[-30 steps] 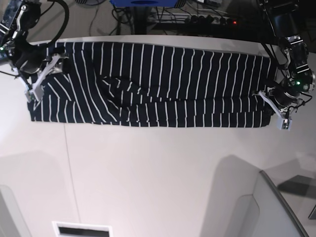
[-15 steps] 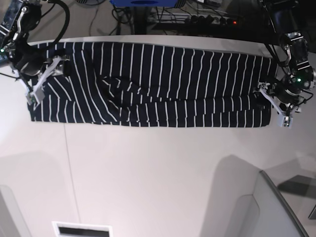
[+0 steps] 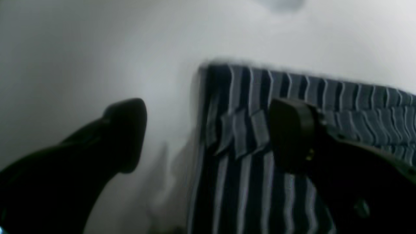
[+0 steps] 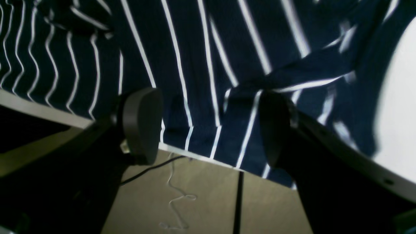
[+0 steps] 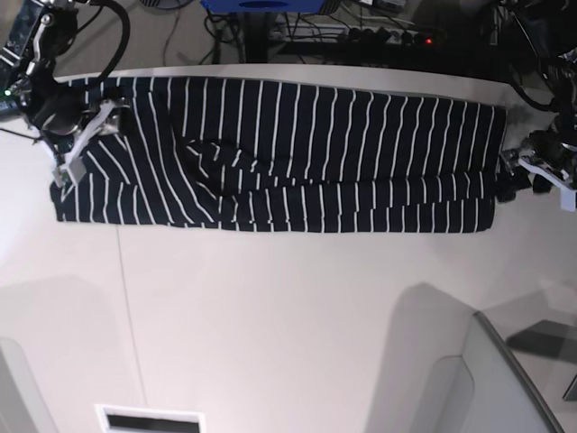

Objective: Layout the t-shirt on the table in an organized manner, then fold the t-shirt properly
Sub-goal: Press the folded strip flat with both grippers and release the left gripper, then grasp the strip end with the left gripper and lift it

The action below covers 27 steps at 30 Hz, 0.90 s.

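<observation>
My left gripper (image 5: 539,173) hangs at the base view's right edge, jaws spread wide, nothing between my fingertips (image 3: 125,136). My right gripper (image 5: 88,135) sits at the view's far left, jaws likewise apart, empty.

Large, smooth white tabletop (image 5: 288,316) with a curved far edge and a thin seam line running front to back near the left side of the base view. Directly on it, along the far edge: dark navy short-sleeved cloth t-shirt with thin white stripes (image 5: 297,162), folded into a long horizontal band, wrinkled left of centre, one end overhanging the edge in the right wrist view. Pale raised panel (image 5: 505,379) at the near right corner.
</observation>
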Each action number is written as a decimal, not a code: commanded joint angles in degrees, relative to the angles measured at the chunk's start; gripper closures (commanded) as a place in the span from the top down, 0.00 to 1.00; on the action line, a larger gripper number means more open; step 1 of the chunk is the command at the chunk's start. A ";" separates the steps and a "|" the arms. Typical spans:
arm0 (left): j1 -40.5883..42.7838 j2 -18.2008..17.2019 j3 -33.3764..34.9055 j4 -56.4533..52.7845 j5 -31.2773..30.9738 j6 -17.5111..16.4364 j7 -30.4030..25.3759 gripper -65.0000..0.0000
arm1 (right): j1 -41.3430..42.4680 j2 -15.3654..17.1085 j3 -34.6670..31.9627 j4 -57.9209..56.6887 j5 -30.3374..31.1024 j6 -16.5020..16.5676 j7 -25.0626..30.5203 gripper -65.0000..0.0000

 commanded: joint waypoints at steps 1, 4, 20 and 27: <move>-1.11 -2.10 -0.38 -0.47 -1.47 -0.89 -1.91 0.86 | 0.22 0.62 0.09 -0.12 0.70 0.08 0.58 0.67; -2.07 -2.54 -0.38 -4.25 -1.30 -0.89 -4.02 0.86 | -0.05 0.62 0.01 -1.96 0.70 0.08 3.83 0.67; -6.73 -2.01 8.77 -21.57 -1.30 -0.89 -13.69 0.86 | -0.22 0.70 0.01 -2.31 0.70 0.08 5.15 0.67; -6.73 -2.01 8.77 -21.92 -1.30 -0.89 -13.69 0.70 | 0.04 0.70 0.01 -2.31 0.70 0.08 5.15 0.67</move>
